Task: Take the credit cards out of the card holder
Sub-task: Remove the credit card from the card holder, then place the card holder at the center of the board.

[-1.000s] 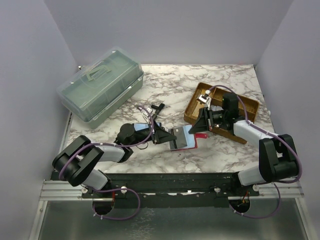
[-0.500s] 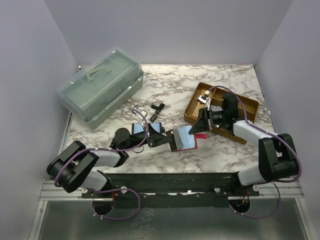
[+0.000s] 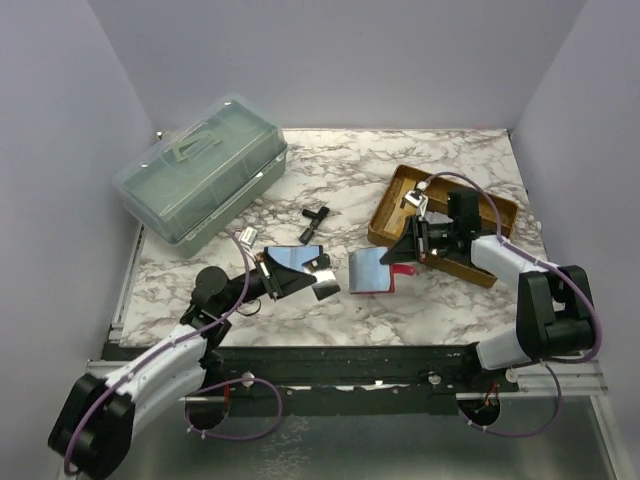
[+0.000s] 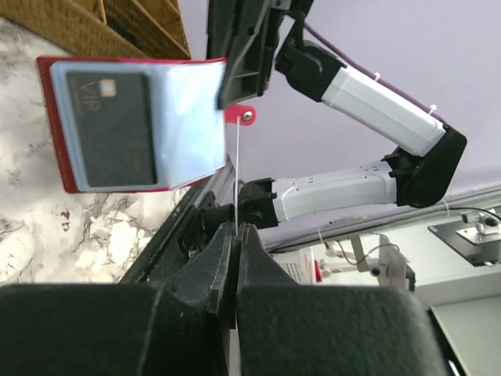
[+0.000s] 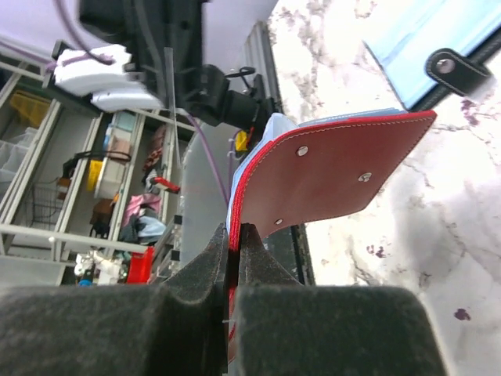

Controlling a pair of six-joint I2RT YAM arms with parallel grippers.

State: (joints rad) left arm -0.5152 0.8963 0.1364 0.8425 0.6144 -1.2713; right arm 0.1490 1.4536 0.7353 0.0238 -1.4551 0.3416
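The red card holder (image 3: 371, 270) hangs open above the marble table, with clear blue-tinted sleeves. My right gripper (image 3: 401, 254) is shut on its right edge; the right wrist view shows my gripper (image 5: 235, 235) pinching the red cover (image 5: 329, 176). In the left wrist view the holder (image 4: 133, 125) still has a dark card (image 4: 109, 129) in a sleeve. My left gripper (image 3: 290, 280) is shut on a credit card (image 3: 300, 262), held clear to the left of the holder. In its wrist view that gripper (image 4: 236, 231) shows the card edge-on as a thin line (image 4: 236, 172).
A woven brown tray (image 3: 395, 205) stands at the right, behind my right arm. A green lidded toolbox (image 3: 205, 165) stands at the back left. A small black object (image 3: 315, 218) lies mid-table. A light blue wallet with a black snap strap (image 5: 438, 59) lies near the holder.
My left gripper has drawn back to the left from the card holder, taking a card out with it. The right gripper has kept the holder in about the same place.
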